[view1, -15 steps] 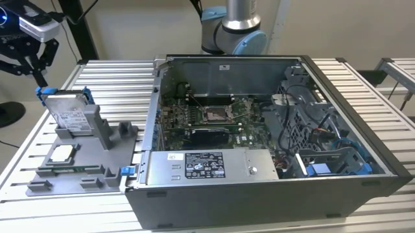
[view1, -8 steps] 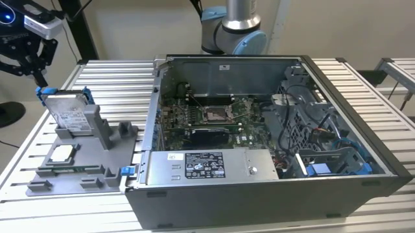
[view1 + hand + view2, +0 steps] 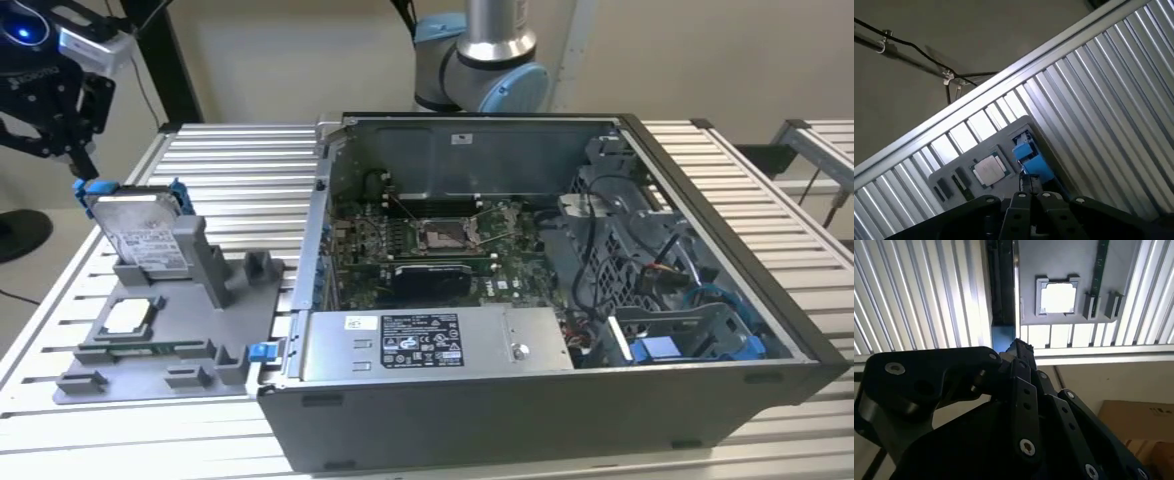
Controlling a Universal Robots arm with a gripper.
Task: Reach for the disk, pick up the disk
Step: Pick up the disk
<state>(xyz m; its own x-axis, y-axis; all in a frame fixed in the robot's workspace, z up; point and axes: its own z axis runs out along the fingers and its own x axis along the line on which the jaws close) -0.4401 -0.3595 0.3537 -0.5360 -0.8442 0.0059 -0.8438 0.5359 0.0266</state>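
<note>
— What sits on the slatted table [image 3: 234, 160]?
— An open computer case [image 3: 534, 410], its green circuit board [image 3: 400, 240] showing, with a long grey labelled box [image 3: 434, 345] along its near edge
— And at the exterior view's left?
— A grey plastic holder [image 3: 180, 345] just beside the case, a small square silver chip [image 3: 127, 317] lying flat in it

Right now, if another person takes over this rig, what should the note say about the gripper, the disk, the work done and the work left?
Gripper: at the top edge of the disk, by its blue bracket. It is shut.
Disk: upright in the grey holder on the slatted table, on the exterior view's left of the open computer case.
Done: the reach, as the gripper is at the disk.
Left: the pick-up, as the disk is not yet lifted out of the holder.
</note>
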